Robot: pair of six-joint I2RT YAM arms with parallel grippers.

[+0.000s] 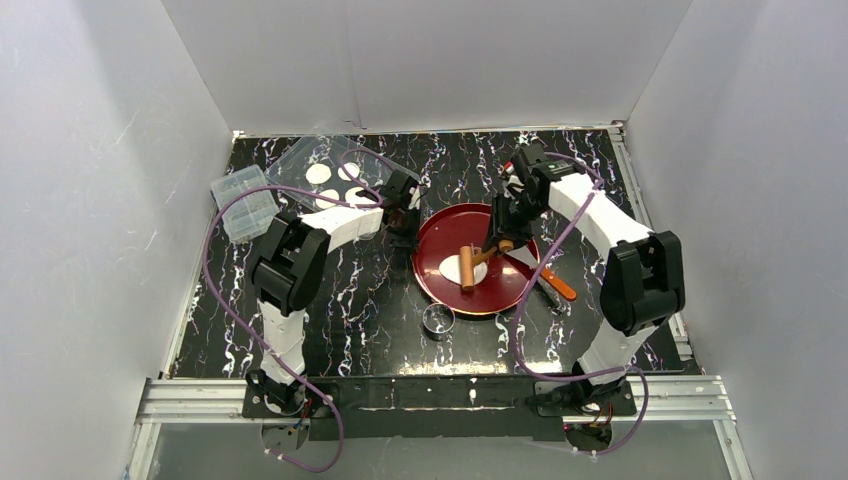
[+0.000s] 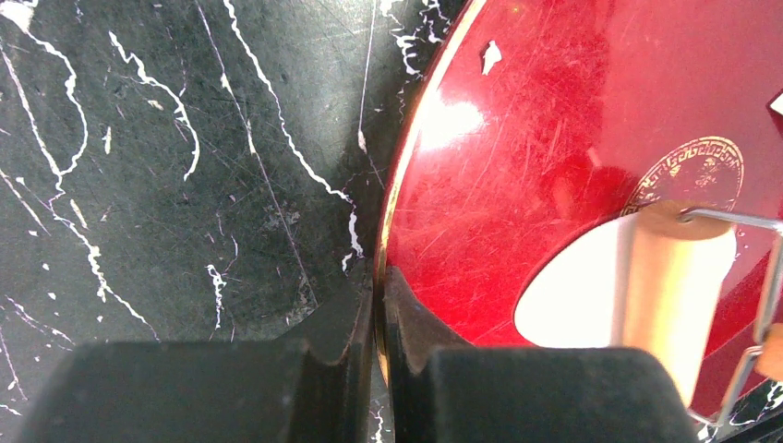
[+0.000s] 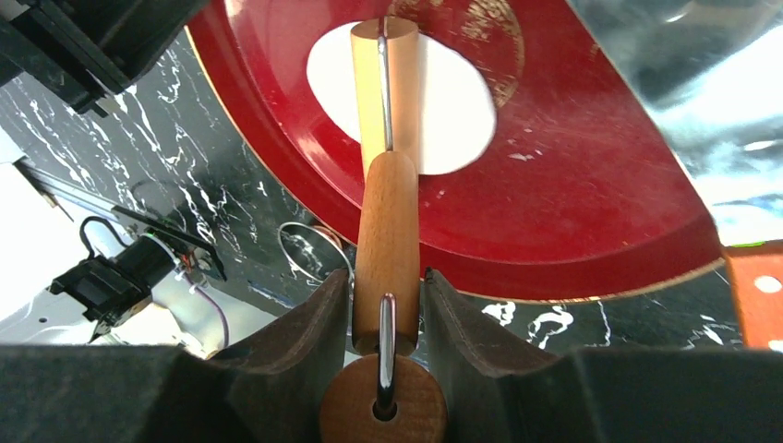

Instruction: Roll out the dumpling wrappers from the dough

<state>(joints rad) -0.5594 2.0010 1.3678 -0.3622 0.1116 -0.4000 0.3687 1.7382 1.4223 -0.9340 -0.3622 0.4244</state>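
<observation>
**Worktop** (image 1: 380, 330): black, white-veined.

**Red plate** (image 1: 445, 232): mid-worktop, a little toward the right edge.

**Clear tray** (image 1: 290, 165): far left corner. It holds four dumpling wrappers (image 1: 318, 173), apparently finished.

**Left fingers** (image 2: 380, 314): closed to a slit on the plate's gold rim, on the side facing the left edge, steadying it.

**Right fingers** (image 3: 388, 309): clamped on the wooden roller (image 3: 388, 221) by its handle.

**Clear box** (image 1: 244, 203): left edge, beside the tray.

**Orange-handled tool** (image 1: 555, 282): lies at the plate's right-edge side.

**Dough** (image 3: 452, 111): flattened white oval mid-plate, with the roller barrel lying across it.

**Metal ring** (image 1: 437, 319): lies idle on the worktop, at the plate's near-edge side.

**Status**: well along. This piece is being rolled out, and the likely remaining steps are cutting it and moving it to the tray.
</observation>
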